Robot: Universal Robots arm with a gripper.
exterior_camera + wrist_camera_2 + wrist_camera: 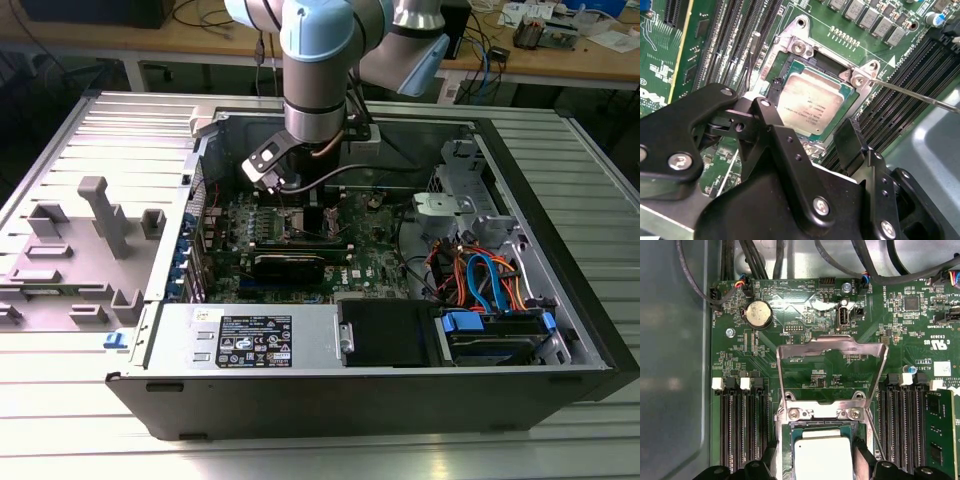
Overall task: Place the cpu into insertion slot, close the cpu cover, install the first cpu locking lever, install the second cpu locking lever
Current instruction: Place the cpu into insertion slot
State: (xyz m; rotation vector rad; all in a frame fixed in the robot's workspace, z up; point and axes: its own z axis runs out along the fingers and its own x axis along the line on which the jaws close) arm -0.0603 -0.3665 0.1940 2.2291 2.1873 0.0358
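Gripper (804, 120) jaws are open wide, straddling the cpu (810, 102) and clamping nothing. The cpu sits flat in the insertion slot (788, 442). The cpu cover (832, 346) is flipped up, open.

In the first wrist view the cpu (821, 457) is cut off by the picture's edge. In the second wrist view its edge is partly covered by the claw (804, 120).

Bright, even light; faint glare, soft shadows
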